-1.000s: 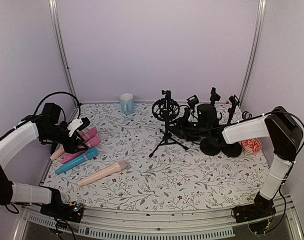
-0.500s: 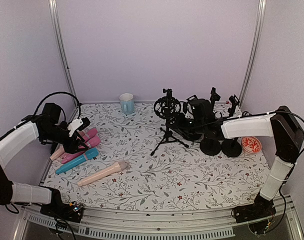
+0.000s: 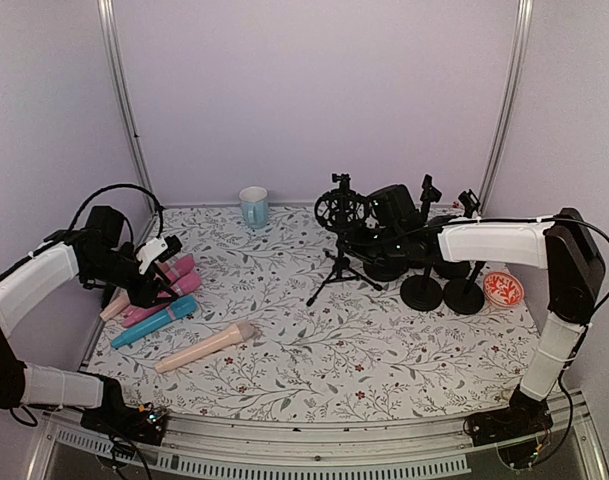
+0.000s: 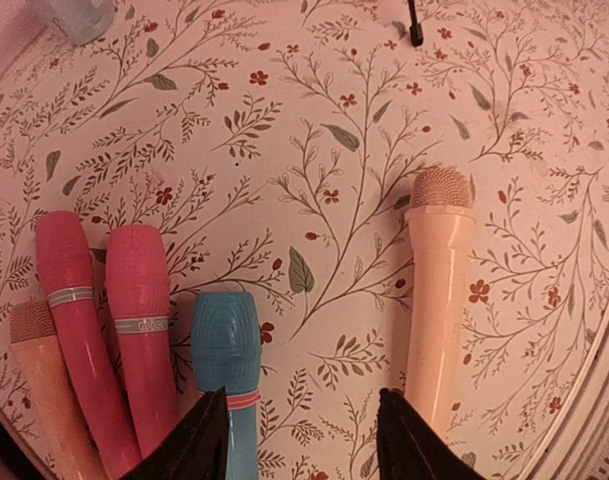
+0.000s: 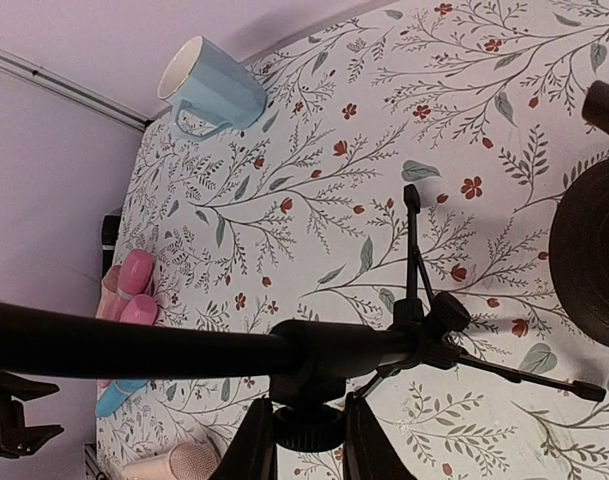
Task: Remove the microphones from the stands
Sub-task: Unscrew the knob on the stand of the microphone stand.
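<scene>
Nearest, the left claw (image 4: 299, 410) hangs released above the blue microphone (image 4: 227, 345) beside pink microphones (image 4: 139, 320) at the worktop (image 3: 314, 350) left edge, while farther back the right claw (image 5: 306, 440) is clenched on the joint of the upright black tripod stand (image 3: 341, 262)

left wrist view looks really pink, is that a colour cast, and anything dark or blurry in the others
Left wrist view: a warm pink cast over the tablecloth, which looks white in the top view; top view: soft even light, faint shadows; right wrist view: the stand and the right hand are near-black silhouettes.
</scene>
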Robot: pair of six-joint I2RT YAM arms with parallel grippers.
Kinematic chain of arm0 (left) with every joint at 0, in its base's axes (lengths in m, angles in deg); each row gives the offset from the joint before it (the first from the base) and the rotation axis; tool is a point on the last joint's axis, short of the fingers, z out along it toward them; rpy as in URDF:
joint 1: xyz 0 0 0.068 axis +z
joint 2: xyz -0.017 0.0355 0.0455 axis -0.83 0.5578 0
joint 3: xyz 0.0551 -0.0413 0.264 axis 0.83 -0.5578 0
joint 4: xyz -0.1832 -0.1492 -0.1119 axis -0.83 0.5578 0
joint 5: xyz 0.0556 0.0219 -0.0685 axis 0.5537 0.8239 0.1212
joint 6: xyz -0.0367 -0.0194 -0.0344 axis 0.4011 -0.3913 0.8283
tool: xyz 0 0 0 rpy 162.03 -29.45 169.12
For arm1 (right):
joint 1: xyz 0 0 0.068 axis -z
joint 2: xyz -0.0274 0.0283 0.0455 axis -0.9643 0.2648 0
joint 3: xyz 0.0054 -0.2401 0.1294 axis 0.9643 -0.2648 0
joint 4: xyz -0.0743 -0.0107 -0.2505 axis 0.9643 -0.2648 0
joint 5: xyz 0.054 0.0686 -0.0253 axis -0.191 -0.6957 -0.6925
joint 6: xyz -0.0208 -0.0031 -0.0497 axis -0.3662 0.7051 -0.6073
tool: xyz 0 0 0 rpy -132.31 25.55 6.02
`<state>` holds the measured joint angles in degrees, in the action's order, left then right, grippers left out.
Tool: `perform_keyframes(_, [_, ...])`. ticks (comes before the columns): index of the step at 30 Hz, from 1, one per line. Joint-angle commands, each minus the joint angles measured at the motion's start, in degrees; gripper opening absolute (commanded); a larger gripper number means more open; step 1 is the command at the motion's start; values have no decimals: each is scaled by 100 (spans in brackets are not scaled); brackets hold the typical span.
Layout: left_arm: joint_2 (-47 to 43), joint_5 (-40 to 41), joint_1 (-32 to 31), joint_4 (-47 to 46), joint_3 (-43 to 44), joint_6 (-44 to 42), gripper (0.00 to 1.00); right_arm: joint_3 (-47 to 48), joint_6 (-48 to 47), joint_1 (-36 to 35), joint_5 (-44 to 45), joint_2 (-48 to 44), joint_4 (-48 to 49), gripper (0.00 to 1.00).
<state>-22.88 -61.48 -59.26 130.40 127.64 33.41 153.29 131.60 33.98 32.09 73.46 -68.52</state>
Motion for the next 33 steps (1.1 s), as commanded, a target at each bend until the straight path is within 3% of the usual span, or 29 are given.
perform_keyframes(1, [40, -40, -66, 83, 144, 43, 53, 84, -57, -16, -439, -134, 174, 12])
perform_keyframes(5, [35, -12, -74, 112, 159, 36, 53, 28, 2, 0, -1203, -344, 680, 39])
perform_keyframes(7, [22, -10, -75, 126, 162, 27, 53, -33, 59, 35, -1554, -468, 905, 44])
perform_keyframes(11, [19, -39, -86, 124, 166, 25, 53, -160, 288, 155, -2114, -610, 1130, 47])
perform_keyframes(17, [27, -152, -110, 127, 216, 53, 52, -882, 635, 391, -2206, -849, 1232, 52])
perform_keyframes(22, [71, -136, -144, 126, 223, 85, 53, -1419, 1224, 472, -2703, -697, 2079, 53])
perform_keyframes(33, [70, -80, -207, 144, 284, 118, 53, -1378, 1813, 446, -2820, -139, 2799, 52])
